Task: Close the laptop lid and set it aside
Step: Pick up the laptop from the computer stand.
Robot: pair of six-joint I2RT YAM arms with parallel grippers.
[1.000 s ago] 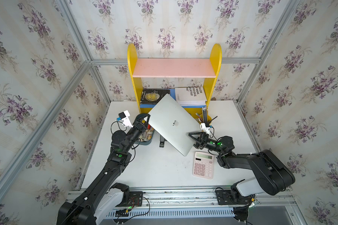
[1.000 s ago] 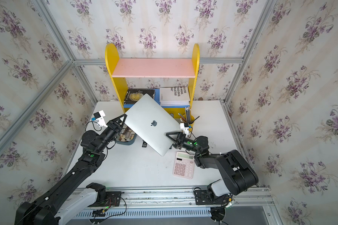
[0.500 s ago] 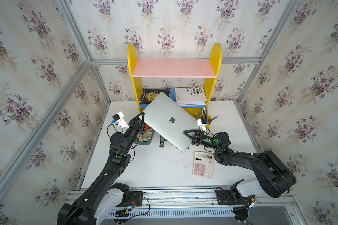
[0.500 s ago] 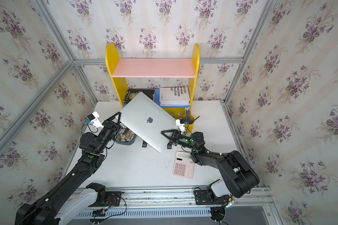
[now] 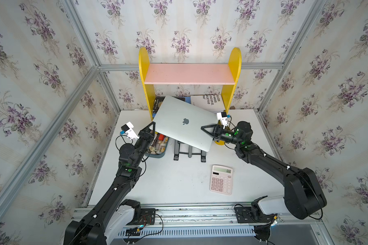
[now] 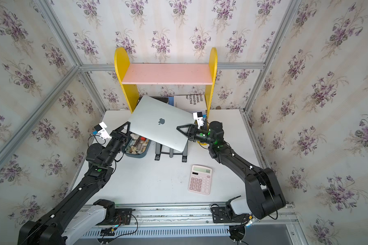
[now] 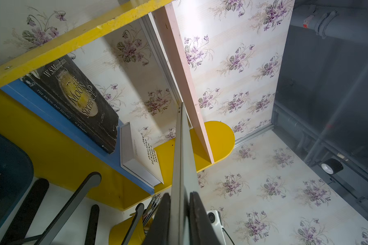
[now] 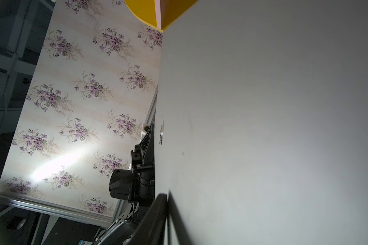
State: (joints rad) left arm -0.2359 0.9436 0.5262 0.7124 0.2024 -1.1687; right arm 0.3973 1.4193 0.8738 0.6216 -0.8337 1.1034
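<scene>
Above the black folding stand (image 5: 189,151) on the white tabletop (image 5: 174,182), you hold the slim silver-grey metal laptop (image 5: 191,135) in the air, tilted. Its flat silver laptop lid (image 5: 174,114), the one with the apple logo, is shut and faces up. Your left end effector (image 5: 153,127) pinches the laptop's left edge, one finger (image 7: 160,220) on each face. Your right end effector (image 5: 205,129) lays its upper finger on the lid near the right edge. Its lower finger is hidden, so you cannot tell whether it grips.

The laptop (image 5: 184,122) hides most of the dark book (image 5: 157,104) and the top of the stand (image 5: 189,151). The lower finger of the right tool (image 5: 202,128) is unseen.
</scene>
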